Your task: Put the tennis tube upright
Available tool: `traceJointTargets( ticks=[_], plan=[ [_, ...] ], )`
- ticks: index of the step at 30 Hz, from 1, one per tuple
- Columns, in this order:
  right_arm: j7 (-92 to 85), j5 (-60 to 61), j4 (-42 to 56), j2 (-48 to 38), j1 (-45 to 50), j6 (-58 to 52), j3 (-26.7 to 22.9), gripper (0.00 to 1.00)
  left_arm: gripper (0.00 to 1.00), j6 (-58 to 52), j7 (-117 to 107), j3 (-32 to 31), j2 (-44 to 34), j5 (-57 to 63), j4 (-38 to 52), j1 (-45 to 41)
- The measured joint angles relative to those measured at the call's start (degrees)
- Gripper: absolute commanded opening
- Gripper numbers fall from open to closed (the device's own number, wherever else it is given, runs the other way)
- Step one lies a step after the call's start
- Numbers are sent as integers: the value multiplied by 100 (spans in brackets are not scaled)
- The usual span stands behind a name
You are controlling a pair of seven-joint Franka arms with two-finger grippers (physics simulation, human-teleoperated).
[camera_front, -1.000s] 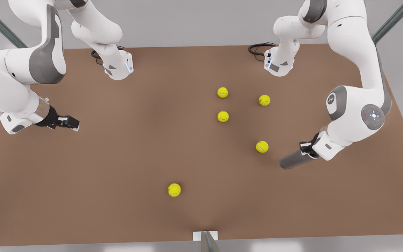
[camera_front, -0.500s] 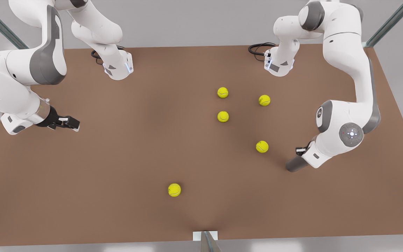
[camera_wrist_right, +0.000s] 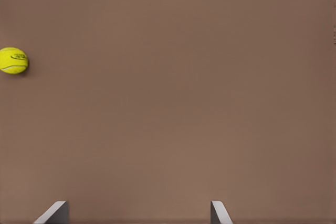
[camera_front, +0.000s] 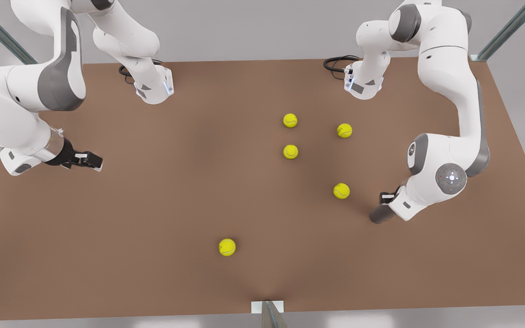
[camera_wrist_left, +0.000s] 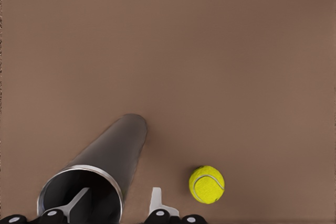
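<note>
The tennis tube (camera_front: 379,214) is a dark grey cylinder at the front view's right, held steeply tilted with its far end down toward the brown table (camera_front: 162,218). My left gripper (camera_front: 388,200) is partly open around its wall at the light-rimmed open end. In the left wrist view one finger sits inside the mouth of the tennis tube (camera_wrist_left: 113,150) and the other outside, so the left gripper (camera_wrist_left: 118,205) straddles the rim without pinching it. My right gripper (camera_front: 90,160) waits open at the front view's left, and the right wrist view shows the right gripper (camera_wrist_right: 137,212) with nothing between its fingers.
Several yellow tennis balls lie on the table: one (camera_front: 341,191) close to the tube, also the ball (camera_wrist_left: 207,184) beside it, others (camera_front: 290,151) toward the arm bases, one (camera_front: 227,247) nearer the front edge. A ball (camera_wrist_right: 13,60) lies ahead of the right gripper.
The left arm's wrist has swung over the tube and tipped it from a low slant to a much steeper one. The right arm has barely moved.
</note>
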Motion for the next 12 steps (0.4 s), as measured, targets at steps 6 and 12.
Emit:
traceJointTargets(
  ticks=[6,12],
  plan=[
    [0,-7,-7,17,5,70,-3,100,100,-1048,75,40,-1673,-129,600,1],
    [-1,-8,-19,12,-1,86,-3,100,100,-1239,247,50,-3537,-181,-1703,12]
  ],
)
